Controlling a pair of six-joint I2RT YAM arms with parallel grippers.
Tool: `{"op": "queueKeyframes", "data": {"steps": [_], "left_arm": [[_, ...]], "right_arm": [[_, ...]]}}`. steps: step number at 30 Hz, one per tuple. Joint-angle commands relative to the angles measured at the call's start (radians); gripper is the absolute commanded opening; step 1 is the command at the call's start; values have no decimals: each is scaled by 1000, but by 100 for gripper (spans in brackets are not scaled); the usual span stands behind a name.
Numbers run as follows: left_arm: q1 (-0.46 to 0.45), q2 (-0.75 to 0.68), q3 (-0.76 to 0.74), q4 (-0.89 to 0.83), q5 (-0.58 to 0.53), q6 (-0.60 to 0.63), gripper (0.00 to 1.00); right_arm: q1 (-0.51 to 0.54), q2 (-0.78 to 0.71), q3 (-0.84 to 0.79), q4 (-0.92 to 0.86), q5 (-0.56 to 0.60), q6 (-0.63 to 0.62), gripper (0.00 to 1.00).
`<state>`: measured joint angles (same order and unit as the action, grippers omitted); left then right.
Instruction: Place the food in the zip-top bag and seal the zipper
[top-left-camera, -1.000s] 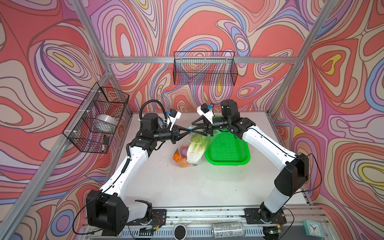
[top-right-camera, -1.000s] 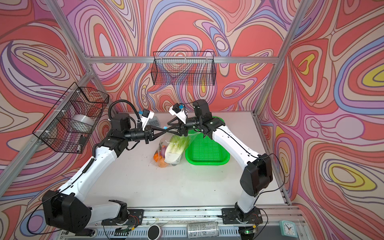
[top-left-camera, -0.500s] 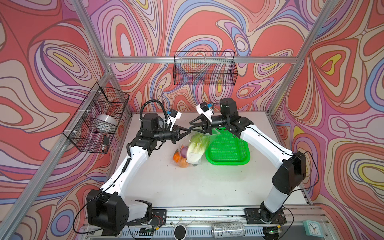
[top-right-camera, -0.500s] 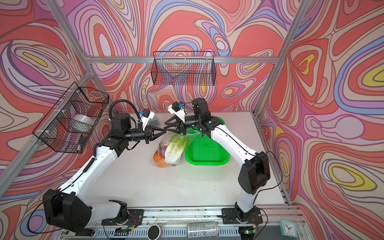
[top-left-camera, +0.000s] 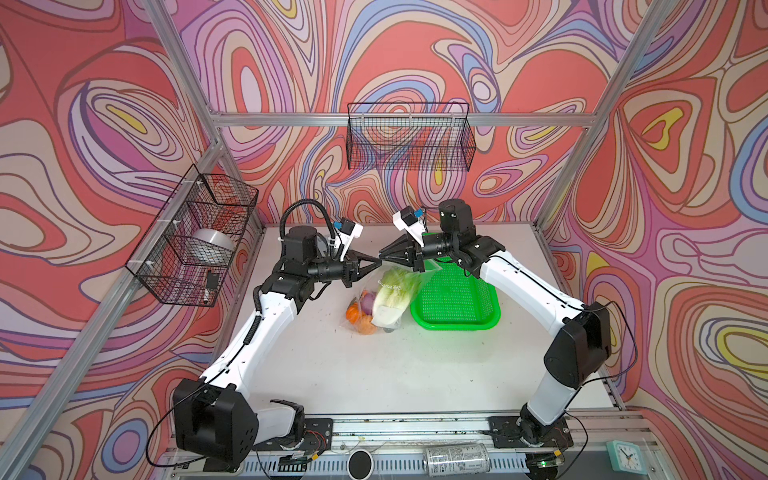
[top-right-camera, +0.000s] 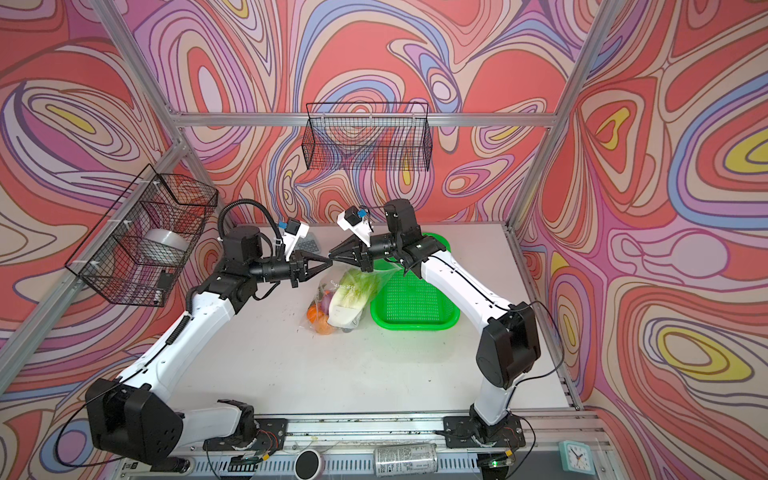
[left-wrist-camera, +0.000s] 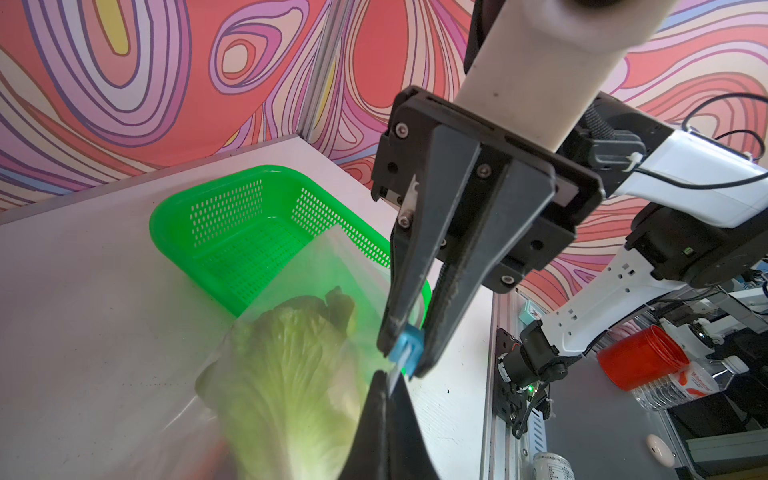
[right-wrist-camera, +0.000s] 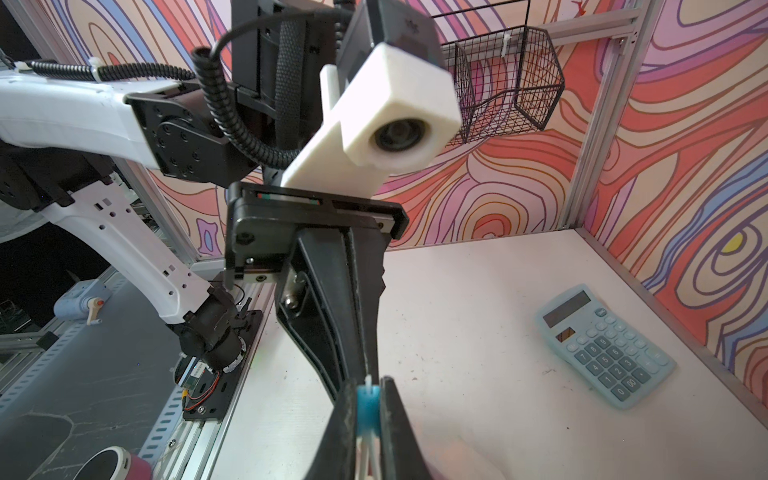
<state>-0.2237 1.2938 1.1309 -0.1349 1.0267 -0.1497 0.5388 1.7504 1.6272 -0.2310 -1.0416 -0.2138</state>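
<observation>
The clear zip-top bag (top-left-camera: 386, 301) (top-right-camera: 343, 303) hangs to the table between both grippers, which meet tip to tip above it. Inside it lies the food: pale-green cabbage (top-left-camera: 395, 291) (left-wrist-camera: 291, 374), a purple onion (top-left-camera: 368, 300) and an orange pumpkin (top-left-camera: 357, 316). My left gripper (top-left-camera: 378, 262) (left-wrist-camera: 384, 376) is shut on the end of the white zipper (left-wrist-camera: 393, 376) track. My right gripper (top-left-camera: 382, 258) (right-wrist-camera: 369, 392) is shut on the light-blue slider (right-wrist-camera: 369, 401) (left-wrist-camera: 407, 349), right against the left fingertips.
A green perforated basket (top-left-camera: 455, 299) (left-wrist-camera: 249, 224) stands just right of the bag, under the right arm. A blue calculator (right-wrist-camera: 602, 345) (top-right-camera: 309, 243) lies at the back. Wire baskets hang on the back wall (top-left-camera: 409, 137) and the left wall (top-left-camera: 195, 241).
The right gripper has closed on the blue slider at the left gripper's tips. The left gripper has stayed shut in place.
</observation>
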Motion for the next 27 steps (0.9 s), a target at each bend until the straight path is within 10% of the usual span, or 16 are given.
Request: {"op": "queueKeyframes", "data": {"steps": [1,8,27], "left_arm": [[-3,-8,38,23,5,14,0],[-3,-10,34,22,-18,16,0],[-3,-59,-33,150,-80,-64,0]], "right_arm": [[1,8,-12,9,-12,9,11],[1,12,-12,16,-17,44,20],[0,-57,-91,-58,156,-5,3]]}}
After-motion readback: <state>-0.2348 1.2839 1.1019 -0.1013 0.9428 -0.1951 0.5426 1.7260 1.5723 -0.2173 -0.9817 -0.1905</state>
